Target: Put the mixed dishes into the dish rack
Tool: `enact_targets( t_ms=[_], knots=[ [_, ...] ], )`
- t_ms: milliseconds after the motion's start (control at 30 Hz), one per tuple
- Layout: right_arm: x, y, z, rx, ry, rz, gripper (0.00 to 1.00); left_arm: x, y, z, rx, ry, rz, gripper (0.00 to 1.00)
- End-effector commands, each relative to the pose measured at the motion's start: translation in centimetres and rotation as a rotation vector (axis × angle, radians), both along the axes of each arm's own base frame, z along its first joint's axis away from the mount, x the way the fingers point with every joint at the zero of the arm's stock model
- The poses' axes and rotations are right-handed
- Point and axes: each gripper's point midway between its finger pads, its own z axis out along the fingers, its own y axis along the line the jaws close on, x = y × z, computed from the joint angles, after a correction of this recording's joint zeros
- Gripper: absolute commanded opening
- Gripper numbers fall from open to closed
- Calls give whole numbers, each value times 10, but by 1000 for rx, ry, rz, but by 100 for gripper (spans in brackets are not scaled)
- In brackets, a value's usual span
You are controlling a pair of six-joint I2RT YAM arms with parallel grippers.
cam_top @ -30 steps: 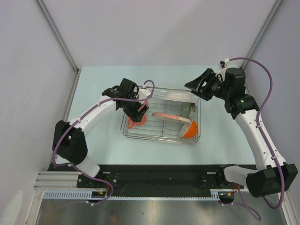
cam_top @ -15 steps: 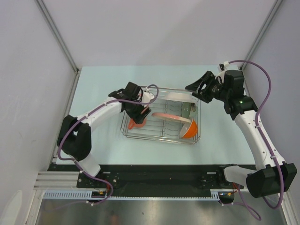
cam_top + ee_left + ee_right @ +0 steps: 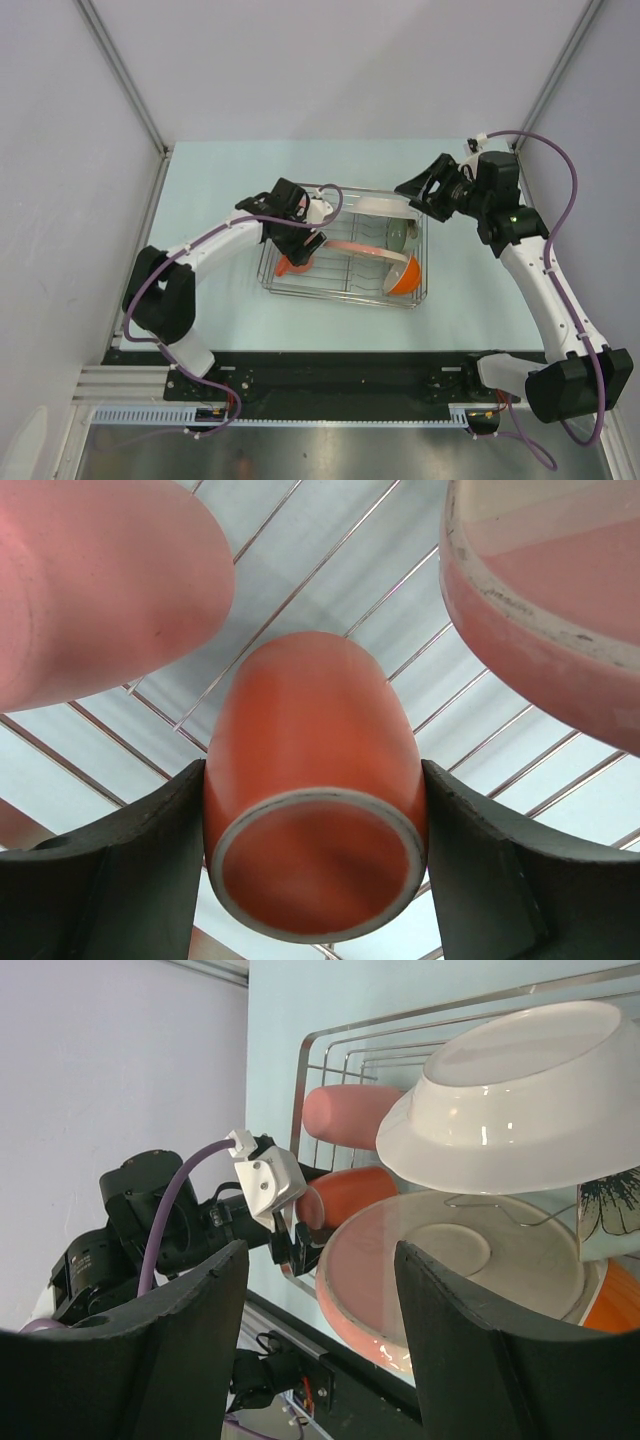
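The silver wire dish rack (image 3: pixel 340 296) sits mid-table. My left gripper (image 3: pixel 298 248) is over its left end, shut on an orange-red cup (image 3: pixel 289 266) held on end just above the rack wires (image 3: pixel 300 590). In the left wrist view the cup (image 3: pixel 315 800) sits between both fingers, near my left gripper (image 3: pixel 315 880). A coral-pink cup (image 3: pixel 100 580) lies beside it. A pinkish plate (image 3: pixel 362 250), a white plate (image 3: pixel 378 206), a pale green bowl (image 3: pixel 397 236) and an orange bowl (image 3: pixel 403 275) stand in the rack. My right gripper (image 3: pixel 420 190) is open and empty over the rack's far right corner.
The right wrist view, between my right gripper's (image 3: pixel 320 1340) open fingers, shows the white plate (image 3: pixel 510 1100), the pinkish plate (image 3: pixel 450 1270), the coral-pink cup (image 3: pixel 350 1110), the orange-red cup (image 3: pixel 350 1195), the rack's far rail (image 3: pixel 330 1040) and the table's black near edge (image 3: pixel 330 1360).
My left gripper has moved a little down, closer to the rack, with the orange-red cup in it. The right arm has barely moved.
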Motion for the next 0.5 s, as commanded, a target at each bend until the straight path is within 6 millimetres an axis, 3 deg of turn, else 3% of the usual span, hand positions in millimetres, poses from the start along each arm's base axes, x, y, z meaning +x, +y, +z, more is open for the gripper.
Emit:
enact_targets(
  t_ms=[0, 67, 233, 467],
  knots=[
    [-3, -1, 13, 2, -59, 2, 65, -10, -2, -11, 7, 26, -32, 70],
    [-3, 0, 12, 2, -57, 2, 65, -10, -2, -10, 7, 24, -30, 99],
    [-4, 3, 11, -3, -62, 10, 65, -11, 0, -3, 5, 11, -28, 100],
    [-6, 9, 11, -16, -75, 23, 65, -12, -1, 23, -21, -18, -33, 100]
  ],
)
